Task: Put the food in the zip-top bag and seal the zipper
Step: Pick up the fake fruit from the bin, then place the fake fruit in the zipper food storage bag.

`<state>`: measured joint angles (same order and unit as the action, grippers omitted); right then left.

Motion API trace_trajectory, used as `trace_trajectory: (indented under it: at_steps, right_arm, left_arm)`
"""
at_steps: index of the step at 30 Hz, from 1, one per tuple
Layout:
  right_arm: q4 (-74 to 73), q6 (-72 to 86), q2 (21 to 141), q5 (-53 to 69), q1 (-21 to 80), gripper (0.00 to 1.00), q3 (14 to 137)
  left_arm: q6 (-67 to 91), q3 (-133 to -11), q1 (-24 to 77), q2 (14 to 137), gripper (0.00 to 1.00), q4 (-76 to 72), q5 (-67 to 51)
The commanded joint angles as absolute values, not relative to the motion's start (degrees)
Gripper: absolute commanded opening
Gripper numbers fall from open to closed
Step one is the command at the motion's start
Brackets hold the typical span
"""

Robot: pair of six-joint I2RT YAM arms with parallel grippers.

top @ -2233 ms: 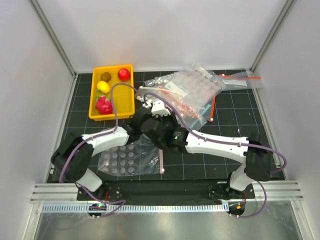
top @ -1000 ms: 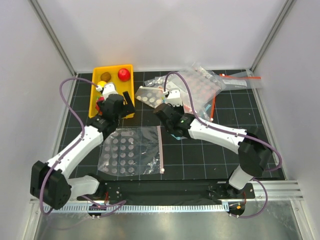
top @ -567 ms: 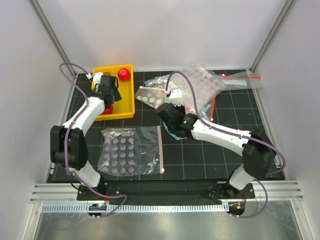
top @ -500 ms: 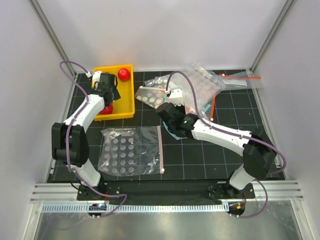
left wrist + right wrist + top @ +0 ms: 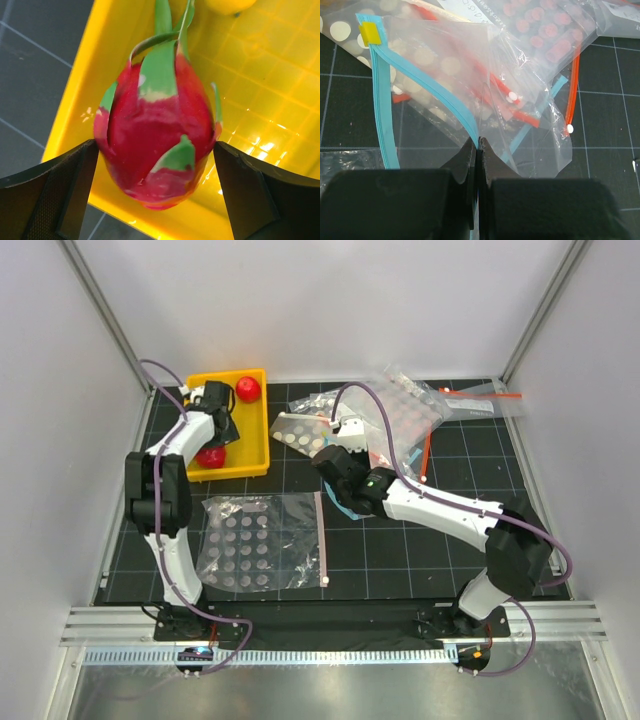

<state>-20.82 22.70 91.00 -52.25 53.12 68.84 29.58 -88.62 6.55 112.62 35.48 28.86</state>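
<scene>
A: Food (image 5: 247, 389) status? Top view first.
B: None bagged. Red ball (image 5: 246, 390) and pink-red fruit (image 5: 210, 456) sit in the yellow tray (image 5: 240, 472), with the left fingers (image 5: 216, 440) right over that fruit. Can't see lemon or kiwi from here. Right fingers (image 5: 328, 452) are up against the bag pile (image 5: 400, 415), well apart from the tray. A white-dotted bag (image 5: 260, 540) lies flat on the bench (image 5: 430, 570), on the base side of both sets of fingers.
A: Left wrist?
B: Fingers spread wide, one each side of the pink-red fruit, which lies in the tray between them. No squeeze that I can see. Lemon (image 5: 227, 4) just beyond the tips.
A: Right wrist?
B: Fingers closed, pinching the zip-top bag (image 5: 470, 85) at its zipper (image 5: 427, 85). One blue lip runs straight into the tips. The other lip sits off to their left, so the mouth looks part open. Nothing inside.
A: Verdict?
B: Looks like the first pick is about to happen. Four fruits to load, then the seal. All of it left.
</scene>
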Motion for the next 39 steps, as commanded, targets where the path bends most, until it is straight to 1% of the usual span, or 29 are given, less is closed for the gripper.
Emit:
trace_trajectory:
  at_steps: [1, 4, 5, 6, 9, 10, 12, 14, 17, 18, 23, 30, 33, 36, 39]
  right_arm:
    - [-18.9, 23.2, 88.9, -52.5, 53.0, 0.01, 69.3]
    - [-18.9, 23.2, 88.9, -52.3, 53.0, 0.01, 69.3]
    - [-18.8, 23.2, 88.9, -52.4, 53.0, 0.01, 69.3]
    - [-18.8, 23.2, 88.9, -52.4, 53.0, 0.01, 69.3]
    - [-18.9, 23.2, 88.8, -52.4, 53.0, 0.01, 69.3]
    - [-18.8, 23.2, 88.9, -52.4, 53.0, 0.01, 69.3]
    - [-18.8, 23.0, 88.9, -52.2, 53.0, 0.01, 69.3]
    - [-18.8, 23.0, 88.9, -52.1, 53.1, 0.01, 69.3]
    - [-18.6, 22.9, 88.8, -51.6, 53.0, 0.01, 69.3]
    - [-18.5, 22.9, 88.6, -51.0, 53.0, 0.01, 69.2]
    - [-18.1, 23.1, 87.6, -48.8, 53.0, 0.01, 68.8]
    - [-18.0, 23.6, 86.7, -46.9, 53.0, 0.01, 68.6]
    - [-17.1, 23.6, 86.0, -45.0, 53.0, 0.01, 67.9]
    - [-17.6, 24.5, 85.8, -39.2, 52.7, 0.01, 68.3]
    - [-17.6, 26.0, 85.3, -32.3, 52.6, 0.01, 68.6]
  left_arm:
    - [31.6, -89.6, 4.7, 115.1, 1.00, 36.9, 25.2]
    - [31.3, -88.8, 4.6, 116.1, 1.00, 35.3, 24.3]
    - [30.9, -88.8, 4.6, 116.4, 0.97, 35.2, 23.7]
    - [30.6, -88.9, 4.6, 116.3, 0.87, 35.2, 23.6]
    - [30.1, -88.4, 4.5, 114.9, 0.69, 34.8, 23.0]
    - [30.2, -87.4, 4.5, 114.1, 0.58, 33.8, 22.9]
    - [30.8, -86.1, 4.6, 110.8, 0.51, 32.8, 22.2]
    - [31.8, -83.2, 4.6, 108.1, 0.49, 30.5, 21.6]
    - [33.7, -78.4, 4.6, 101.4, 0.47, 26.6, 18.7]
    - [34.3, -77.1, 4.6, 98.1, 0.45, 25.4, 17.8]
    - [38.2, -67.4, 5.6, 87.3, 0.40, 15.0, 10.3]
    - [40.3, -58.1, 10.7, 76.5, 0.34, 8.1, 11.3]
    - [41.1, -55.0, 13.0, 71.9, 0.34, 2.2, 11.3]
    - [42.2, -49.9, 14.9, 67.7, 0.33, -3.3, 9.3]
    - [42.1, -43.8, 17.7, 63.0, 0.33, -12.5, 8.3]
